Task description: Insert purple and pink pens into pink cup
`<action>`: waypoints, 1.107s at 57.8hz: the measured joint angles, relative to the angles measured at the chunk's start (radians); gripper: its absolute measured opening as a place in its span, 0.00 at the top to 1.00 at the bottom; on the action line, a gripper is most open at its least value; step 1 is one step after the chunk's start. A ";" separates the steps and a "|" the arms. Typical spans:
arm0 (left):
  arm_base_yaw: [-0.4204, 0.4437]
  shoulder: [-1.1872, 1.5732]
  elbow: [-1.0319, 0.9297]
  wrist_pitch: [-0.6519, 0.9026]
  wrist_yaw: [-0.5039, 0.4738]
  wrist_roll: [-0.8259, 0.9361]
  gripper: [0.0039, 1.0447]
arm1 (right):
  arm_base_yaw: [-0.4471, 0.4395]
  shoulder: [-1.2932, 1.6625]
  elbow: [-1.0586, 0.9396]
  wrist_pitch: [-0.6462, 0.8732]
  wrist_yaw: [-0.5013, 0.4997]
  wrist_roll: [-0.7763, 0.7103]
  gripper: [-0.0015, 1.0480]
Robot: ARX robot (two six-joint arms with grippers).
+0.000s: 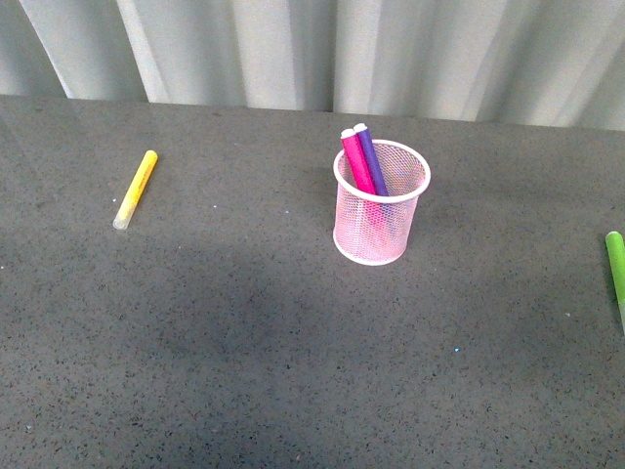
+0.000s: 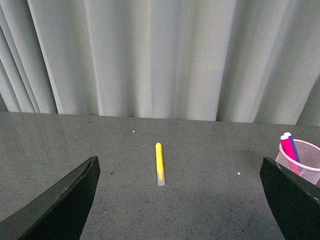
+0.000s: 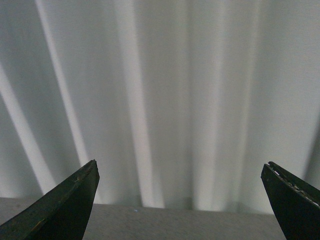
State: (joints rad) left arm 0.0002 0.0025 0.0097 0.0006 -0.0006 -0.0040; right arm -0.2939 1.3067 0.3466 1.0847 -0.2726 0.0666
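The left claw [image 2: 177, 200] is wide open and holds nothing. The right claw [image 3: 180, 200] is wide open and empty too. The pink cup [image 1: 381, 203] stands mid-frame on the counter [image 1: 244, 342]. Inside lean the pink pen [image 1: 357, 163] and purple pen [image 1: 371, 158], side by side.

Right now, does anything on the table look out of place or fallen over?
Two markers lie loose on the table: a yellow marker at the left and a green marker at the right edge. The pink mesh cup stands upright.
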 joint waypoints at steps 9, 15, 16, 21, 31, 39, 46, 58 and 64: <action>0.000 0.000 0.000 0.000 0.000 0.000 0.06 | -0.208 -0.016 -0.129 0.005 -0.089 -0.027 0.07; 0.000 0.000 0.000 0.000 -0.001 0.000 0.06 | -0.391 -0.032 -0.177 0.008 -0.320 -0.046 0.19; 0.000 0.000 0.000 0.000 -0.001 0.000 0.06 | -0.402 -0.052 -0.192 -0.006 -0.357 -0.048 0.23; 0.000 0.000 0.000 0.000 0.003 0.000 0.06 | -0.372 -0.224 -0.272 -0.123 -0.378 -0.057 0.43; 0.000 0.000 0.000 0.000 0.000 0.000 0.06 | -0.227 -0.489 -0.320 -0.317 -0.230 -0.061 0.72; 0.000 0.000 0.000 0.000 0.001 0.000 0.06 | -0.108 -0.675 -0.327 -0.479 -0.103 -0.061 0.97; 0.000 0.000 0.000 0.000 0.000 0.000 0.06 | -0.031 -0.787 -0.328 -0.577 -0.035 -0.063 0.97; 0.000 0.000 0.000 0.000 0.000 0.000 0.06 | 0.077 -0.931 -0.328 -0.710 0.068 -0.063 0.97; 0.000 0.000 0.000 0.000 0.000 0.000 0.06 | 0.117 -0.983 -0.329 -0.760 0.108 -0.063 0.97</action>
State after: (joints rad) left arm -0.0002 0.0021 0.0097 0.0006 -0.0006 -0.0040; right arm -0.1768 0.3237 0.0177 0.3252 -0.1650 0.0036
